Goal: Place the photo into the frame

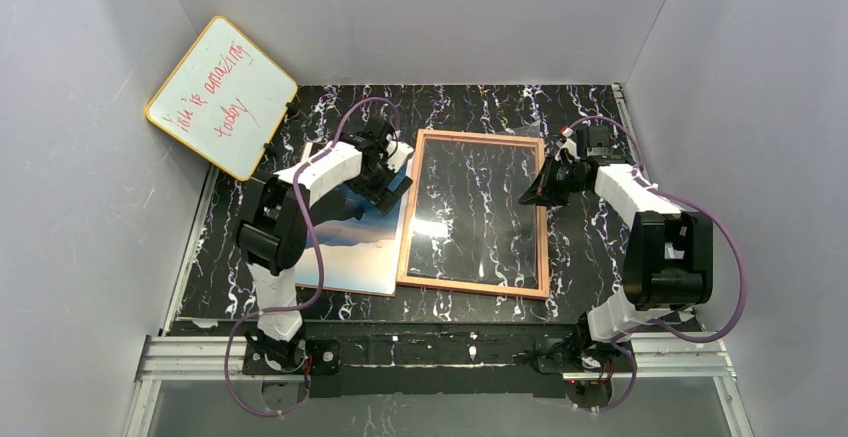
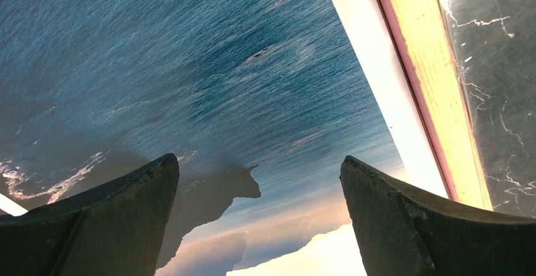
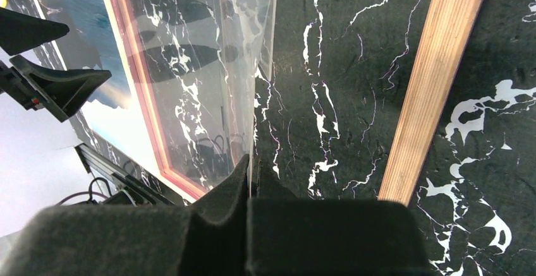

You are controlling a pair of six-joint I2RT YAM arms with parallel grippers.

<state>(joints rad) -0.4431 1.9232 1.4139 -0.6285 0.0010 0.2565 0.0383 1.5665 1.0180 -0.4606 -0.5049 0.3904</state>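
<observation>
- Camera above: the left gripper (image 1: 392,182) hangs with its fingers spread wide and nothing between them.
- The photo (image 1: 360,252) lies picture side up on the table (image 1: 590,247), directly under those fingers, and reaches back toward the arm's base.
- The frame (image 1: 470,287) lies flat just to the right of the left fingers, between the two grippers.
- The right gripper (image 1: 535,189) sits at the frame's right rail, fingers closed.
- A whiteboard (image 1: 222,97) with red writing leans at the rear, behind and left of the left fingers.
- Left wrist camera: both fingers (image 2: 120,219) stand apart above the photo (image 2: 221,67), with blue sea beneath and ahead of them.
- The frame (image 2: 442,99) shows a pink and wood-coloured rail beyond the right finger, beside the photo's white margin.
- Right wrist camera: the right gripper (image 3: 249,181) is clamped on the near edge of the clear pane (image 3: 208,67).
- The pane spreads ahead and to the left of the fingertips.
- One wooden frame rail (image 3: 430,86) runs to their right and a pink rail lies to their left.
- The photo (image 3: 63,11) lies past that pink rail.
</observation>
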